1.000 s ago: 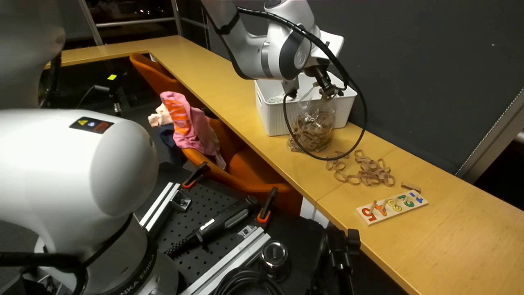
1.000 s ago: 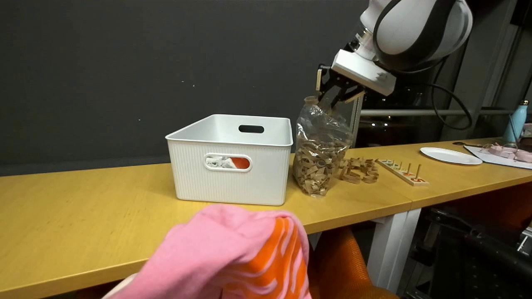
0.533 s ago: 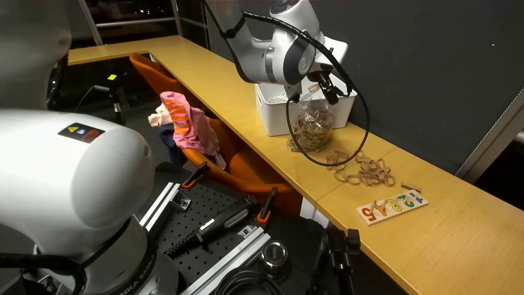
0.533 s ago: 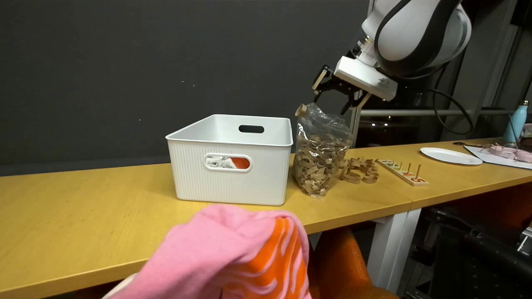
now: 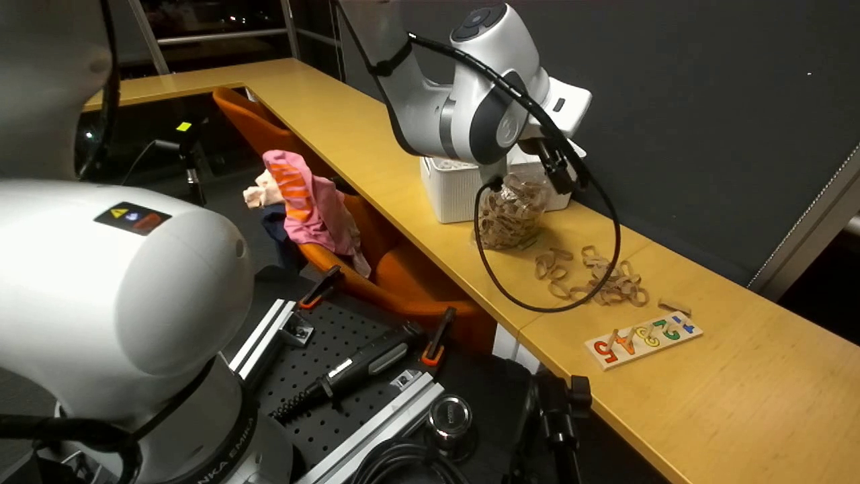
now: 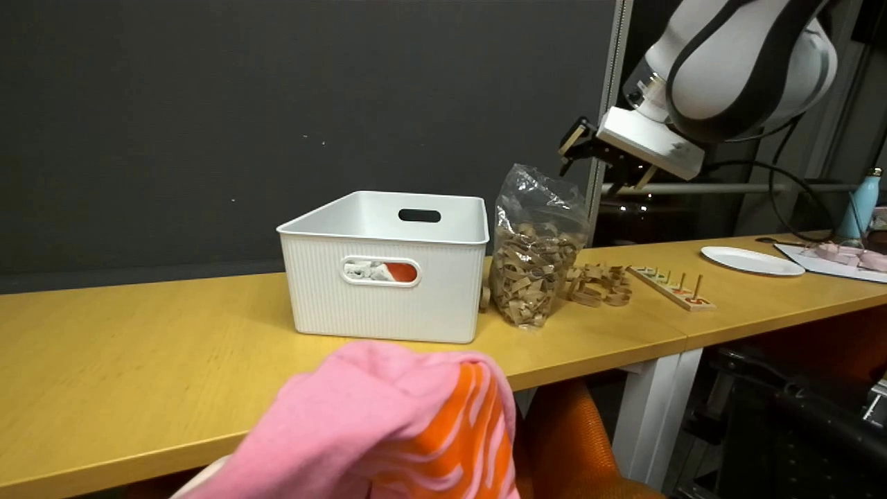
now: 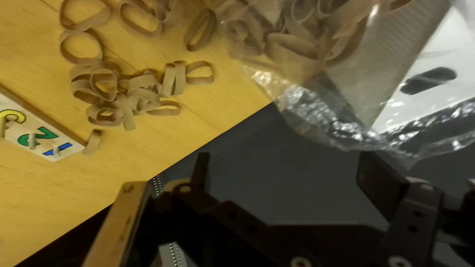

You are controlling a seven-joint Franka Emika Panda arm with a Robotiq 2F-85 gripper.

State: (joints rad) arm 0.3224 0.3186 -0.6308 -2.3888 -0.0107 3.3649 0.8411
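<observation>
My gripper [image 6: 590, 181] stands open, with nothing between its fingers in the wrist view. It hangs just above and beside the top of a clear plastic bag [image 6: 537, 260] full of tan bands. In the wrist view the bag's crinkled rim [image 7: 326, 115] reaches close to the right finger [image 7: 382, 185]; whether they touch I cannot tell. One tan band [image 6: 484, 298] lies low in the gap between the bag and a white bin [image 6: 381, 305], partly hidden. Several loose bands [image 7: 111, 91] are heaped on the table, near a wooden number board with pegs [image 5: 645, 339].
A dark wall panel [image 6: 208, 138] rises directly behind the wooden table [image 6: 138, 360]. Farther along stand a white plate [image 6: 752, 260] and a blue bottle [image 6: 861, 208]. Pink cloth [image 5: 319, 202] drapes over an orange chair [image 5: 416, 282] at the table's front. The arm's cable loops beside the bag.
My gripper has opened and drawn away from the bag's top. The tan band that was at its fingers has dropped down between bag and bin. The bag's upper edge now stands higher.
</observation>
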